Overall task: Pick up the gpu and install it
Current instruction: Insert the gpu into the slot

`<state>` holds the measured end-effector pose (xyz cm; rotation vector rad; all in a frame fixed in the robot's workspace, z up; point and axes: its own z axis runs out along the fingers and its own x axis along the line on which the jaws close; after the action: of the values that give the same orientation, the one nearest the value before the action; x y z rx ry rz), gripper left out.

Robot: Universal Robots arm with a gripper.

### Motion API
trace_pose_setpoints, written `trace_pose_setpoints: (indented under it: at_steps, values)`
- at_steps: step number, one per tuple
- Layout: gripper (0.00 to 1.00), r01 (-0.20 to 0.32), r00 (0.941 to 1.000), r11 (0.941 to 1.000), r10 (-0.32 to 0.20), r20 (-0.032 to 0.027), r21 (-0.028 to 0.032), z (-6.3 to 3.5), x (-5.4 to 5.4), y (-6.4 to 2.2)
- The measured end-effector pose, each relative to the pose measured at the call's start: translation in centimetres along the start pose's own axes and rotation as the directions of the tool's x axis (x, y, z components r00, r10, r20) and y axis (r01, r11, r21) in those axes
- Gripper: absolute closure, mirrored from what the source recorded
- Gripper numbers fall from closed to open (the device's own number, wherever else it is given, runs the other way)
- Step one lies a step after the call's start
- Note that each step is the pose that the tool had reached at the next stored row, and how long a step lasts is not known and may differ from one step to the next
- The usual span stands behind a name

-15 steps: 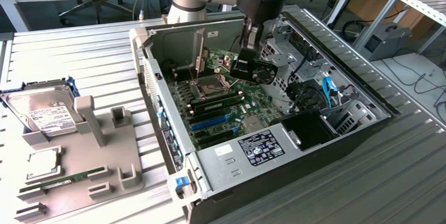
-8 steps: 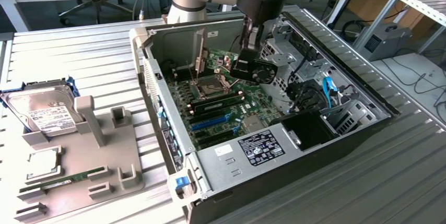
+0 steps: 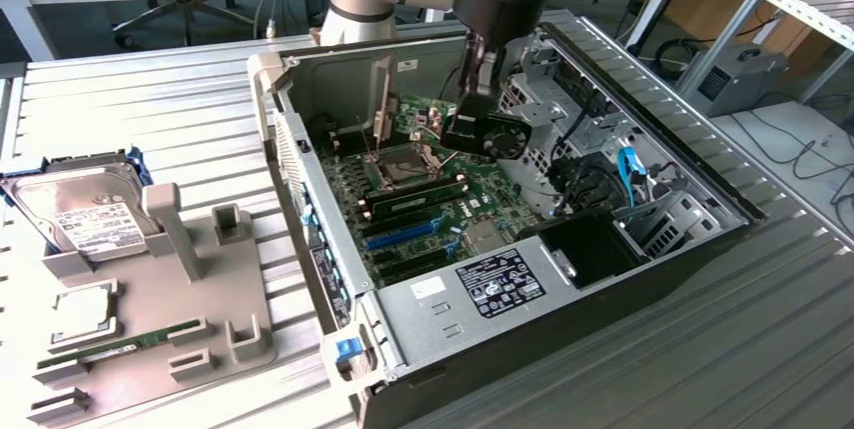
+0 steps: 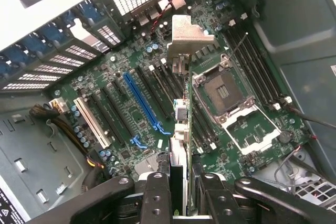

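- The pincer (image 4: 184, 195) is pinching the gpu (image 4: 188, 129) and holds it on edge above the motherboard (image 4: 113, 72). This is inside the open computer case (image 3: 661, 124), and the card is not yet seated in a slot.
- From where I stand, alignment looks like the main risk. The card hangs near the blue slot (image 4: 143, 103), but I cannot tell which slot it is over. Pushed down off-line, its contact edge could strike a slot wall or small board parts.
- The silver end bracket (image 4: 190, 30) points toward the case's rear grille. If it catches there, the card could tilt or slip in the grip.
- The open CPU socket (image 4: 223, 90) lies near the card, and a knock there could damage it.
- A blue cable (image 3: 627, 174) lies loose toward the exterior view's right of the case and could snag the arm.
- Containers, starting at the exterior view's left: a grey holder tray (image 3: 200, 299) sits on the desk (image 3: 160, 89). It carries a hard drive (image 3: 87, 214), a processor chip (image 3: 83, 314) and a memory stick (image 3: 120, 344), each in its own recess.
- The case holds the motherboard, a labelled power supply (image 3: 494, 284) and a drive cage (image 3: 534, 99).
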<state>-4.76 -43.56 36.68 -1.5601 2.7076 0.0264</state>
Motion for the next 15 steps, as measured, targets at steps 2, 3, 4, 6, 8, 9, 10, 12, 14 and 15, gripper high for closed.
trace_pose_setpoints:
  at_steps: [2,3,4,6,8,9,10,12,14,15]
  values:
    - [0.74,0.01,0.9999,0.9999,-0.01,-0.0001,-0.0002,0.0,0.0,0.0]
    - [0.74,0.014,0.9999,0.9999,-0.014,-0.0001,-0.0003,0.0,0.0,0.0]
    - [0.74,0.017,0.9998,0.9998,-0.017,-0.0001,-0.0004,0.0,0.0,0.0]
    - [0.74,0.024,0.9997,0.9997,-0.024,-0.0002,-0.0005,0.0,0.0,0.0]
    - [0.74,0.03,0.9995,0.9995,-0.03,-0.0002,-0.0007,0.0,0.0,0.0]
    - [0.74,0.033,0.9995,0.9995,-0.033,-0.0002,-0.0007,0.0,0.0,0.0]
    - [0.74,0.036,0.9993,0.9993,-0.036,-0.0003,-0.0008,0.0,0.0,0.0]
    - [0.74,0.043,0.9991,0.9991,-0.043,-0.0003,-0.001,0.0,0.0,0.0]
    - [0.74,0.049,0.9988,0.9988,-0.049,-0.0003,-0.0011,0.01,0.0,0.0]
    - [0.74,0.053,0.9986,0.9986,-0.053,-0.0002,-0.0012,0.01,0.0,0.0]
